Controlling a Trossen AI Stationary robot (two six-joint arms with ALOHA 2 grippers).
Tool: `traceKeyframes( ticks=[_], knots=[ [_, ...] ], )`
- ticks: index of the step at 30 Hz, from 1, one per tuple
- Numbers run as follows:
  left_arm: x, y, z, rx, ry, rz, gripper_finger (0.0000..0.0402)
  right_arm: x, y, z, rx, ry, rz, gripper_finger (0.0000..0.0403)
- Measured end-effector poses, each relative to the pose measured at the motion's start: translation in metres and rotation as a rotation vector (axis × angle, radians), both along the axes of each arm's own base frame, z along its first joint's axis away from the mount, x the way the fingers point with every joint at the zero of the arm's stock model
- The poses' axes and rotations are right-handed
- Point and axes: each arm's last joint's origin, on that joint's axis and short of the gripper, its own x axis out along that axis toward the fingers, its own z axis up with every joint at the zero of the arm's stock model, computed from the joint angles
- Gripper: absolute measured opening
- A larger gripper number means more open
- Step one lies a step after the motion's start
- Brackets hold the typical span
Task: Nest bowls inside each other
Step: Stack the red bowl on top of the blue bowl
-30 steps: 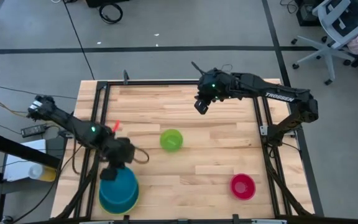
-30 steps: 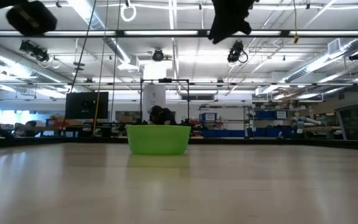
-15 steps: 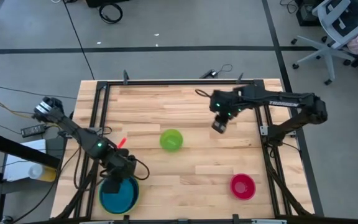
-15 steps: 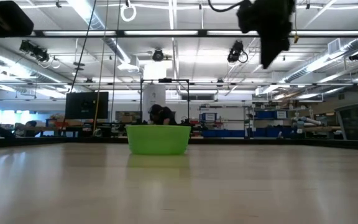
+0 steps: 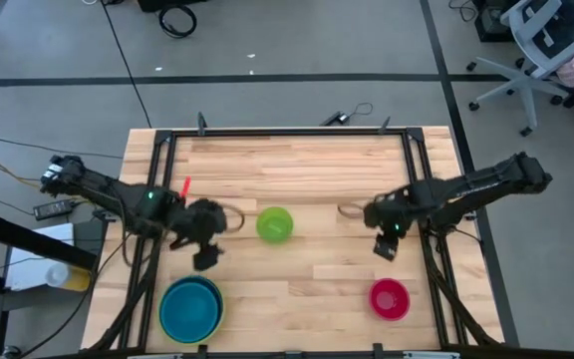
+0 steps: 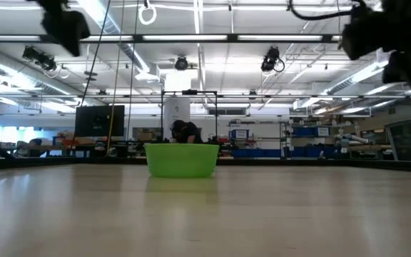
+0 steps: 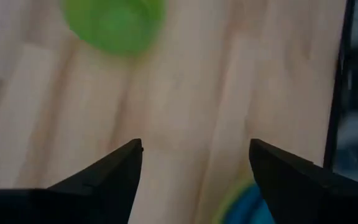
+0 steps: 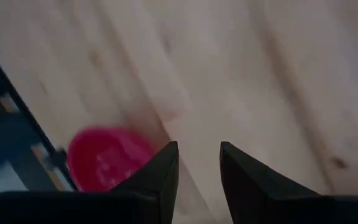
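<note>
A stack of blue bowls (image 5: 190,310) sits at the table's near left; the left wrist view shows a lime-green rim around its blue edge (image 7: 253,204). A small green bowl (image 5: 274,224) stands upright mid-table, also in the low view (image 6: 181,160). A small red-pink bowl (image 5: 390,298) stands near the near right corner. My left gripper (image 5: 205,256) hovers open between the stack and the green bowl, nothing between its fingers (image 7: 194,146). My right gripper (image 5: 385,248) hovers just beyond the red-pink bowl (image 8: 107,158), its fingers a little apart and empty (image 8: 199,144).
A black metal frame (image 5: 157,199) runs along the table's left, far and right edges. A short red stick (image 5: 184,187) shows by the left arm. Bare wood lies between the green bowl and the red-pink bowl.
My left gripper has let go of the blue stack's far rim and gone up and toward the far edge and the green bowl; the stack now lies flat. My right gripper has swept from the far middle down toward the near right, stopping by the red-pink bowl.
</note>
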Motion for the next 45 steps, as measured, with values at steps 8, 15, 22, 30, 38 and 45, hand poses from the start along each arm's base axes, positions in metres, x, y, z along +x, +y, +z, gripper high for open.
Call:
traceKeyframes(
  ticks=[8, 15, 22, 30, 38, 45],
  knots=[
    [0.017, 0.035, 0.006, -0.019, -0.111, 0.184, 0.0272, -0.008, 0.056, -0.033, 0.087, -0.095, 0.229, 0.0167],
    [0.023, 0.052, 0.009, 0.029, -0.165, 0.208, 0.027, -0.016, 0.075, -0.057, 0.013, -0.012, 0.328, 0.0208],
    [0.023, 0.062, 0.009, -0.011, -0.156, 0.317, 0.027, -0.011, 0.085, -0.079, -0.001, 0.029, 0.357, 0.0199],
    [0.022, 0.063, 0.008, -0.054, -0.144, 0.385, 0.027, -0.004, 0.088, -0.088, -0.034, 0.016, 0.344, 0.0127],
    [0.027, 0.065, 0.012, -0.049, -0.207, 0.368, 0.027, 0.014, 0.067, -0.068, -0.207, -0.139, 0.149, 0.0025],
    [0.068, 0.08, 0.019, 0.104, -0.492, 0.316, 0.027, 0.053, 0.011, -0.02, -0.652, -0.363, -0.402, 0.0018]
  ],
)
